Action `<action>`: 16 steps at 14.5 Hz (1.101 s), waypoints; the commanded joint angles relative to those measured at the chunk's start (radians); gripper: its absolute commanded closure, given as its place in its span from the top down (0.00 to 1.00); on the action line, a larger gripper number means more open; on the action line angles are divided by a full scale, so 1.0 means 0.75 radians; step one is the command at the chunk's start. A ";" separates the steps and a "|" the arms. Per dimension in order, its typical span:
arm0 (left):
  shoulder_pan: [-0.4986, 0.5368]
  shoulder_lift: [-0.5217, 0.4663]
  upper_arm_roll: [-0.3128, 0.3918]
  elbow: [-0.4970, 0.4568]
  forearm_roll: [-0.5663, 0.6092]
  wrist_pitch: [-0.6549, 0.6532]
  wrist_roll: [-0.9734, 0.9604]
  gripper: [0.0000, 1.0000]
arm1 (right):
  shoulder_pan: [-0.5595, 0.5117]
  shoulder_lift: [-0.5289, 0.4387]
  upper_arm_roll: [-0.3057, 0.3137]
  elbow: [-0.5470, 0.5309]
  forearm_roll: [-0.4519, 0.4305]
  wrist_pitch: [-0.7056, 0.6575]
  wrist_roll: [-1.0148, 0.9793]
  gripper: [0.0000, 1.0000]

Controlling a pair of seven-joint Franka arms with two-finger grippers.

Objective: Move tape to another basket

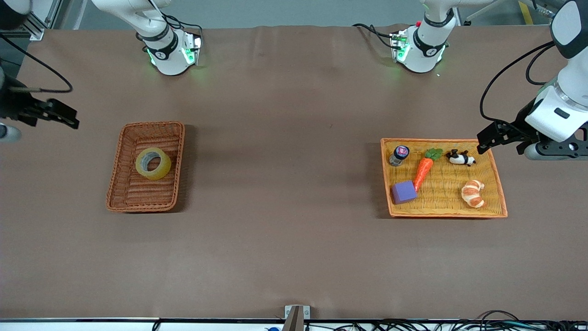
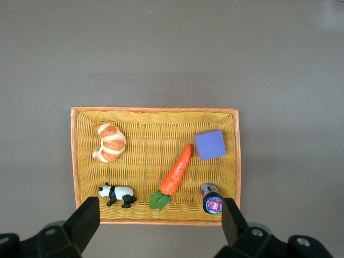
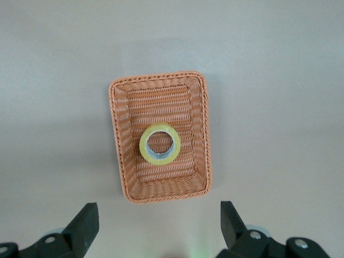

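The tape [image 1: 153, 163] [image 3: 160, 143], a yellowish ring with a grey core, lies flat in the reddish-brown wicker basket [image 1: 117, 170] [image 3: 121, 134] toward the right arm's end of the table. My right gripper [image 1: 57, 115] [image 3: 158, 217] hangs high over the bare table beside that basket, open and holding nothing. My left gripper [image 1: 498, 138] [image 2: 159, 215] hovers open and holding nothing over the edge of the shallow orange-yellow tray [image 1: 459, 214] [image 2: 156, 110] at the left arm's end.
In the tray lie a carrot [image 1: 423, 169], a purple block [image 1: 404, 192], a croissant [image 1: 473, 193], a toy panda [image 1: 460, 158] and a small jar [image 1: 399, 155]. The table between basket and tray is bare.
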 commanded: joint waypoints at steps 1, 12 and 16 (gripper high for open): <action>-0.001 0.012 -0.001 0.036 0.026 -0.042 -0.003 1.00 | 0.000 -0.027 -0.018 -0.004 0.037 -0.014 -0.021 1.00; -0.042 -0.087 0.080 0.032 0.008 -0.181 0.052 1.00 | 0.002 -0.029 -0.008 -0.005 0.037 -0.014 -0.023 1.00; -0.046 -0.093 0.085 0.032 0.006 -0.207 0.052 1.00 | 0.002 -0.029 -0.008 -0.009 0.039 0.010 -0.023 1.00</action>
